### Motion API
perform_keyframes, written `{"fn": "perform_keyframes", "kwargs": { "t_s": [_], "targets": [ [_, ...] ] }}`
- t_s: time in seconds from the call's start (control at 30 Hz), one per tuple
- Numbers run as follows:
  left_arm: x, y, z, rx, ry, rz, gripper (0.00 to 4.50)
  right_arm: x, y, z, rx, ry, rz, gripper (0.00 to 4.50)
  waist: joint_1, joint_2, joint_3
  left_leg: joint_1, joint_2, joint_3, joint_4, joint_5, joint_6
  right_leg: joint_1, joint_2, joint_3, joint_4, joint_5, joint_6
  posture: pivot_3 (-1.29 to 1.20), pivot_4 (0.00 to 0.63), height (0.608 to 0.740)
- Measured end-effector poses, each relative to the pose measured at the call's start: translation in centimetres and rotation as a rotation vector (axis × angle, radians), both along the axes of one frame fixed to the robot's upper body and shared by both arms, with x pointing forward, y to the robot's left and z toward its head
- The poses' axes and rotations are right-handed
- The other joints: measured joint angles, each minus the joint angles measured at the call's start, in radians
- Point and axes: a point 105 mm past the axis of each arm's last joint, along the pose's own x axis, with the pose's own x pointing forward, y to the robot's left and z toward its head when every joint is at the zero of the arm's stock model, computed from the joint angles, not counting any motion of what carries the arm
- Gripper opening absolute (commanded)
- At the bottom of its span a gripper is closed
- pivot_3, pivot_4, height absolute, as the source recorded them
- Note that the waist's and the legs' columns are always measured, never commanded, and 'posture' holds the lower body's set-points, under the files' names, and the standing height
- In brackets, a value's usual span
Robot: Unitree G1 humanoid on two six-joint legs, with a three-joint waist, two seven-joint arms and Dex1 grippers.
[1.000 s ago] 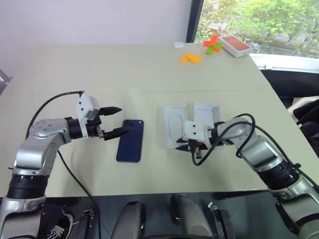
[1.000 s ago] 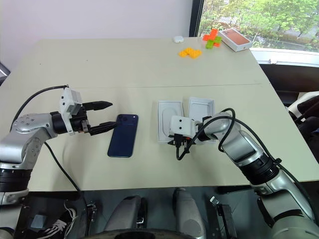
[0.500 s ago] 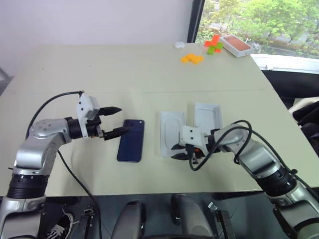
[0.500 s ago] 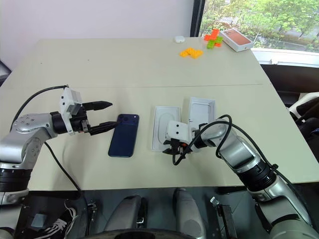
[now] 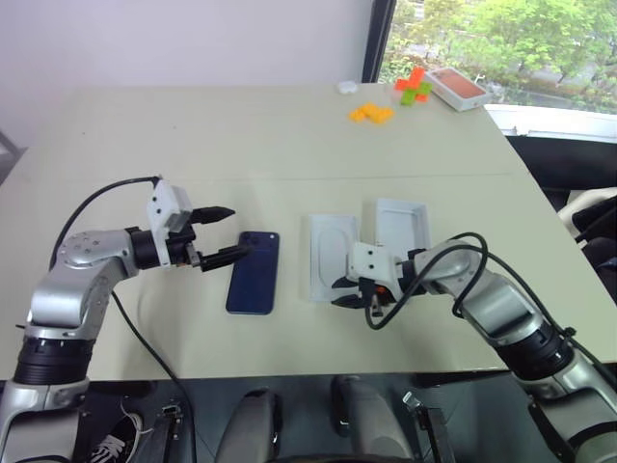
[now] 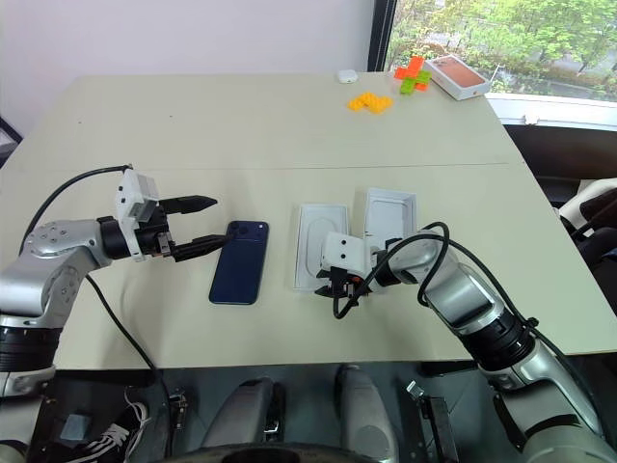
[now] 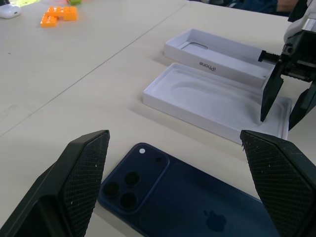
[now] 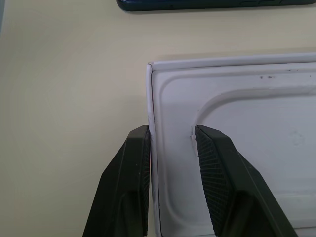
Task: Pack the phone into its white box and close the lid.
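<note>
Phone (image 5: pixel 254 273) flat on table (image 5: pixel 193 145), camera side up, just past tips of left gripper (image 5: pixel 236 231); those fingers spread wide, empty. Right gripper (image 5: pixel 342 292) part open, straddling near end wall of white box (image 5: pixel 331 249), which has oval outline on its floor: one finger against outside of wall, other inside, apart from it, not pinching. Lid (image 5: pixel 402 224) beyond right fingers, open side up. Phone likely stiff, slick, fairly heavy for its size, scratch-prone; best pinched across long edges mid-length. Box likely light, slides easily.
</note>
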Motion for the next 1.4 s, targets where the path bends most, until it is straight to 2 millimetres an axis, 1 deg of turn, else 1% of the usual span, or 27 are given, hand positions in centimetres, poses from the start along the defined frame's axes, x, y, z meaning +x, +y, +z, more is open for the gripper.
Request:
{"fn": "perform_keyframes", "kwargs": {
  "t_s": [0.13,0.17,0.23,0.37,0.4,0.57,0.63,0.7,0.8,0.87,0.9,1.0,1.07,1.13,1.2,1.3,1.4],
  "targets": [
    [0.0,0.0,0.0,0.0,0.0,0.0,4.5,0.0,0.0,0.0,0.0,-0.001,-0.001,1.49,0.0,0.0,0.0,0.0,0.0,0.0,0.0,0.0,0.0,0.0,0.0,0.0,0.0,0.0,0.0,0.0,0.15,0.74],
    [0.0,0.0,0.0,0.0,0.001,0.0,4.5,0.0,0.0,0.0,0.0,-0.001,-0.001,1.74,0.0,0.0,0.0,0.0,0.0,0.0,0.0,0.0,0.0,0.0,0.0,0.0,0.0,0.0,0.0,0.0,0.15,0.74],
    [0.0,0.0,0.0,0.0,0.001,0.001,4.5,0.0,0.0,0.2,0.014,0.014,-0.005,2.34,0.0,0.0,0.0,0.0,0.0,0.0,0.0,0.0,0.0,0.0,0.0,0.0,0.0,0.0,0.0,0.0,0.15,0.74],
    [0.0,0.0,0.0,0.0,0.001,0.003,4.5,0.6,-0.1,1.7,0.054,0.009,-0.021,4.34,0.0,0.0,0.0,0.0,0.0,0.0,0.0,0.0,0.0,0.0,0.0,0.0,0.0,0.0,0.0,0.0,0.15,0.74],
    [0.0,0.0,0.0,-0.001,0.001,0.003,4.5,0.6,0.0,1.8,0.06,0.012,-0.021,4.43,0.0,0.0,0.0,0.0,0.0,0.0,0.0,0.0,0.0,0.0,0.0,0.0,0.0,0.0,0.0,0.0,0.15,0.74],
    [0.0,0.0,0.0,-0.001,0.001,0.003,4.5,0.4,0.0,1.8,0.071,0.03,-0.019,4.43,0.0,0.0,0.0,0.0,0.0,0.0,0.0,0.0,0.0,0.0,0.0,0.0,0.0,0.0,0.0,0.0,0.15,0.74],
    [0.0,0.0,0.0,-0.003,0.006,0.003,4.5,0.4,0.2,2.1,0.099,0.032,-0.019,4.43,0.0,0.0,0.0,0.0,0.0,0.0,0.0,0.0,0.0,0.0,0.0,0.0,0.0,0.0,0.0,0.0,0.15,0.74],
    [0.0,0.0,-0.1,-0.021,0.034,0.001,4.5,1.1,0.7,3.1,0.155,0.012,-0.037,4.43,-0.003,0.0,0.0,0.0,0.0,0.0,0.0,0.0,0.0,0.0,0.0,0.0,0.0,0.0,0.0,0.0,0.15,0.74],
    [0.1,0.2,-0.1,-0.068,0.109,0.019,4.5,2.9,1.8,5.9,0.277,-0.047,-0.085,4.43,-0.005,0.0,0.0,0.0,0.001,0.0,0.0,0.0,0.0,0.0,0.001,0.0,0.001,0.0,0.0,0.0,0.15,0.74],
    [0.6,1.0,0.5,-0.134,0.171,0.064,4.5,3.9,2.1,7.4,0.315,-0.107,-0.107,3.9,-0.004,0.0,0.0,0.0,0.001,-0.002,0.0,0.0,0.0,0.0,0.001,-0.001,0.001,0.0,0.0,0.0,0.15,0.74],
    [0.7,1.5,0.8,-0.169,0.203,0.084,4.5,4.2,2.1,7.6,0.316,-0.136,-0.116,3.56,-0.003,0.0,0.0,0.0,0.001,-0.002,0.0,0.0,0.0,0.0,0.001,-0.001,0.001,0.0,0.0,0.0,0.15,0.74],
    [0.6,3.2,1.2,-0.234,0.293,0.149,4.5,5.0,2.4,6.9,0.314,-0.187,-0.147,2.11,-0.004,0.0,0.0,-0.001,0.0,-0.001,-0.001,0.0,0.001,0.0,0.0,-0.001,0.0,0.0,0.0,0.0,0.15,0.74],
    [0.6,3.8,1.1,-0.274,0.345,0.176,4.5,5.6,3.5,6.7,0.299,-0.281,-0.148,1.0,-0.006,0.0,0.0,-0.001,-0.001,0.0,-0.001,0.0,0.001,-0.001,-0.001,0.0,0.001,0.0,0.0,0.0,0.15,0.74],
    [0.6,4.7,0.8,-0.337,0.424,0.211,4.5,5.8,4.4,6.5,0.271,-0.368,-0.127,0.05,-0.006,0.0,0.0,-0.001,-0.001,0.0,-0.001,0.0,0.001,-0.001,-0.001,0.0,0.001,0.0,0.0,0.0,0.15,0.74],
    [0.5,5.6,0.5,-0.38,0.483,0.249,4.5,5.7,5.0,6.4,0.243,-0.432,-0.093,0.05,-0.006,0.0,0.0,-0.001,-0.001,-0.001,-0.001,0.0,0.0,-0.001,-0.001,-0.001,0.001,0.0,0.0,0.0,0.15,0.74],
    [-0.1,6.6,-0.1,-0.382,0.536,0.279,4.5,4.9,6.3,5.8,0.19,-0.515,0.01,0.05,-0.006,0.0,0.0,0.0,0.0,-0.001,-0.001,0.0,0.0,-0.001,0.0,-0.001,0.002,0.0,0.0,0.0,0.15,0.74],
    [-0.6,7.5,-1.8,-0.347,0.6,0.324,4.5,4.3,7.0,5.3,0.141,-0.577,0.086,0.05,-0.006,0.0,0.0,0.0,-0.001,-0.001,-0.001,0.0,0.0,-0.001,-0.001,0.0,0.002,0.0,0.0,0.0,0.15,0.74]
  ]
}}
